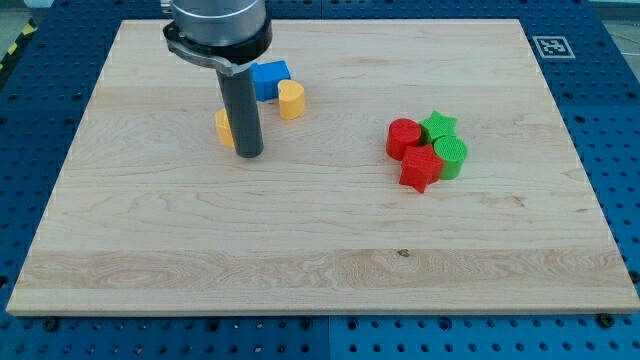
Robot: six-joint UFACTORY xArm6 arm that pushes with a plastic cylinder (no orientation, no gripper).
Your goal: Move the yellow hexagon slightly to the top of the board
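Note:
A yellow block (pixel 224 128), likely the hexagon, lies at the view's upper left, mostly hidden behind my dark rod. My tip (pixel 249 155) rests on the board just below and right of it, touching or nearly touching it. A second yellow block (pixel 291 100), rounded in shape, stands to the upper right, next to a blue block (pixel 270 79).
A cluster sits right of centre: a red cylinder (pixel 403 137), a red star (pixel 421 168), a green star (pixel 438 125) and a green round block (pixel 452 155). The wooden board (pixel 300 250) lies on a blue perforated table. A marker tag (pixel 551 46) is at the board's top right corner.

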